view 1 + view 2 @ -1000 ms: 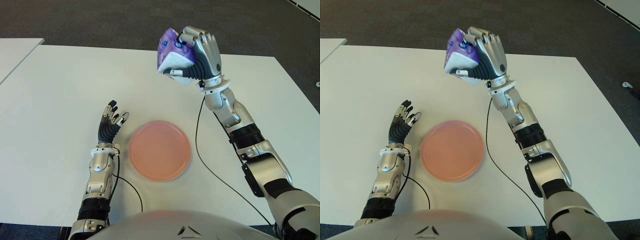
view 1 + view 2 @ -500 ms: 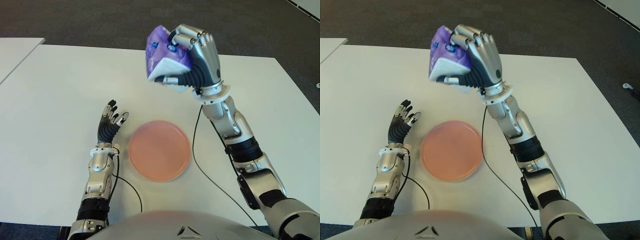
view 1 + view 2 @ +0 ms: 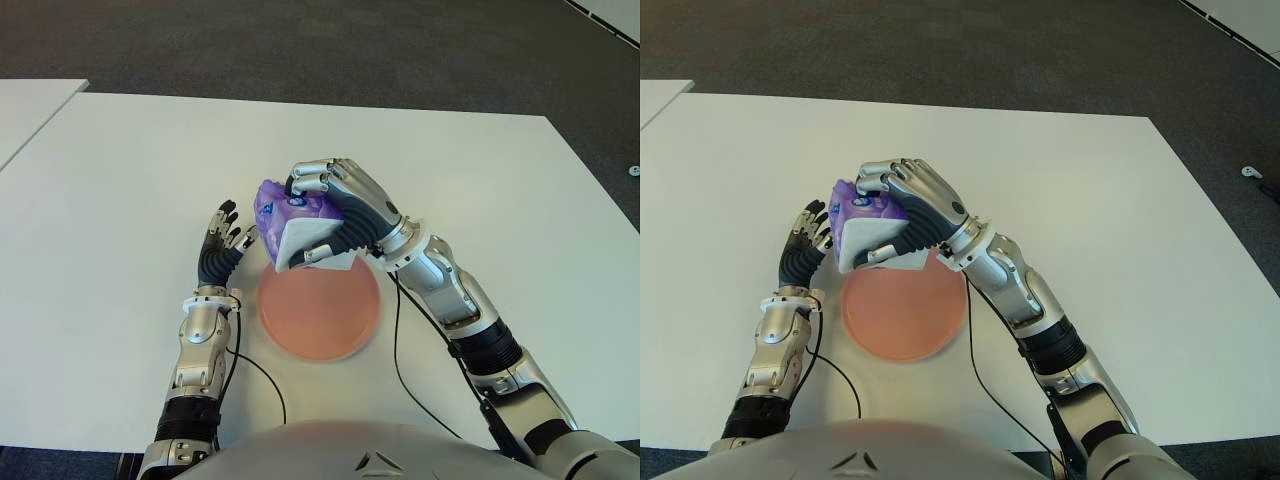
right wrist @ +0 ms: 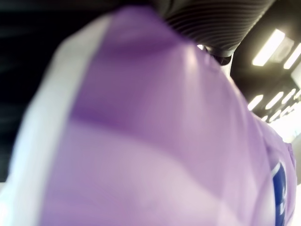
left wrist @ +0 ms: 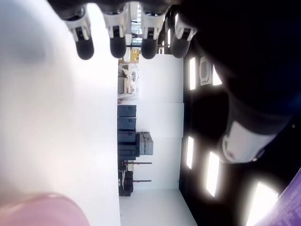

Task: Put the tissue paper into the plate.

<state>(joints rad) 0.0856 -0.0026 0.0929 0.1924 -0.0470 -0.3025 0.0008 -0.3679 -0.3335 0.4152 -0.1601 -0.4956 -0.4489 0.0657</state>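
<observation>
A purple and white tissue pack [image 3: 287,221] is clasped in my right hand [image 3: 335,210], just above the far left rim of the pink plate [image 3: 322,318]. The pack is tilted, its white end pointing down toward the plate. In the right wrist view the purple pack [image 4: 155,141] fills the frame. My left hand [image 3: 222,240] shows just left of the plate with its fingers spread, holding nothing; the pack hangs close beside its fingertips.
The white table [image 3: 120,180] stretches wide around the plate. A second white table [image 3: 30,105] shows at the far left edge. Dark carpet [image 3: 300,40] lies beyond the far edge. A black cable [image 3: 400,340] runs along my right arm beside the plate.
My right hand has come down and toward me with the tissue pack, from high over the table's far side to just above the plate's far left rim. The left hand has stayed put.
</observation>
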